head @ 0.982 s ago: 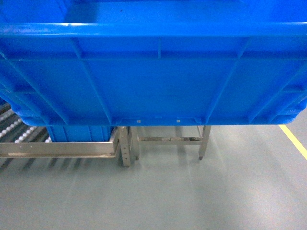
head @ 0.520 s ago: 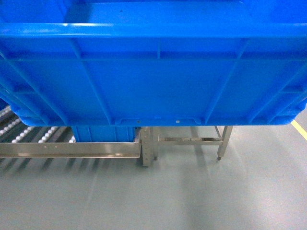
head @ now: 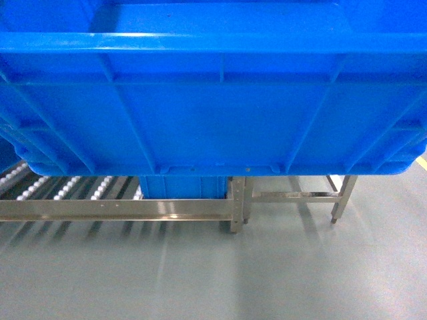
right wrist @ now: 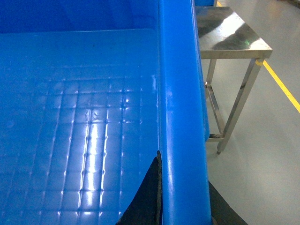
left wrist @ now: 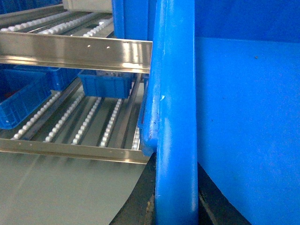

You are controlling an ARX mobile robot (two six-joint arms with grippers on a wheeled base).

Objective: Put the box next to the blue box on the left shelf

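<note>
The box, a large bright-blue ribbed crate, fills the upper half of the head view and hides both grippers there. My left gripper is shut on the box's left rim, one black finger on each side of it. My right gripper is shut on the right rim in the same way. Below the box is the left shelf, with a steel front rail and white rollers. The blue box stands at the shelf's right end, mostly hidden behind the carried box.
A steel table stands right of the shelf, also seen in the right wrist view as the table. A yellow floor line runs beside it. Smaller blue bins sit on the shelf's lower roller level. Grey floor lies in front.
Shelf, blue box and steel table have slid to the right in the head view, showing more rollers at left. The yellow line has nearly left the frame. The carried box stays put.
</note>
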